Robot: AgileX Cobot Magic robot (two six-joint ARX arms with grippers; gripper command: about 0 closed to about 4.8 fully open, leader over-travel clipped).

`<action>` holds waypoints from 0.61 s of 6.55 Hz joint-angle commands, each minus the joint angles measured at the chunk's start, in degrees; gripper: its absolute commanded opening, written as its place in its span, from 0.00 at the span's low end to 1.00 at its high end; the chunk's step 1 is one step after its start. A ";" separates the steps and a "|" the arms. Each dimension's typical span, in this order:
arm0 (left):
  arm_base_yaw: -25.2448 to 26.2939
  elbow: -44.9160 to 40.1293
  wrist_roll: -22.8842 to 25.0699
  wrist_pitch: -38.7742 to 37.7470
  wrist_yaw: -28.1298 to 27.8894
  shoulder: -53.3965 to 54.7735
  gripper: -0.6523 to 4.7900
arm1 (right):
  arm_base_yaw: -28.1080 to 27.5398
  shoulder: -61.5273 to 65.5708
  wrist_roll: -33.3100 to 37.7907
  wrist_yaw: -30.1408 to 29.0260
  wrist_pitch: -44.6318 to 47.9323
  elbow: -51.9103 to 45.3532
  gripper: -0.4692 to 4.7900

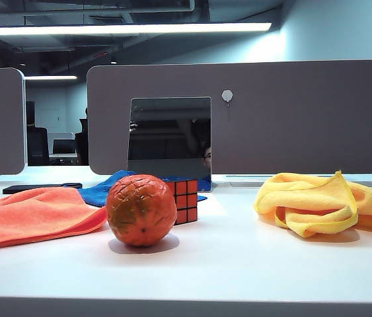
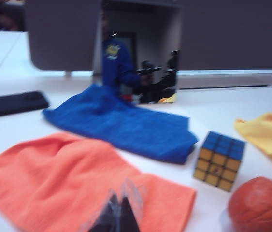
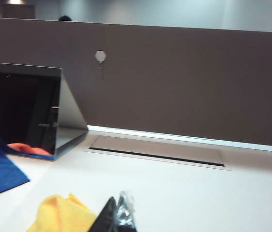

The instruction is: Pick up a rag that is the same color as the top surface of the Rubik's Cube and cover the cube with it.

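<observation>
With both my pincers together, my left pincer point(image 2: 119, 212) hovers low over the orange cloth point(image 2: 78, 179), the rag point(image 2: 126, 125) beyond it at centre frame, the Rubik's Cube point(image 2: 219, 161) right, while my right pincer point(image 3: 119, 215) hangs beside the yellow cloth point(image 3: 63, 215).

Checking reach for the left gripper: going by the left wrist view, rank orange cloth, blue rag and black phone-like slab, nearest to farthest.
From the shut left gripper:
1. Orange cloth, right under the tips.
2. Blue rag, beyond the orange cloth, beside the cube.
3. Black slab, farthest, off to the side past the rag's edge.
</observation>
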 commanded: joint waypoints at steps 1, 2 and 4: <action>-0.15 0.22 0.09 3.63 4.26 0.02 0.11 | 0.04 0.11 -0.22 -4.07 -6.84 4.72 0.08; -0.26 0.22 1.29 5.77 8.41 0.04 0.11 | 0.04 0.26 -0.94 -7.45 -12.13 8.61 0.08; -7.91 0.22 2.25 6.54 4.98 0.04 0.11 | 0.09 7.13 -7.23 -12.87 -24.02 20.55 0.08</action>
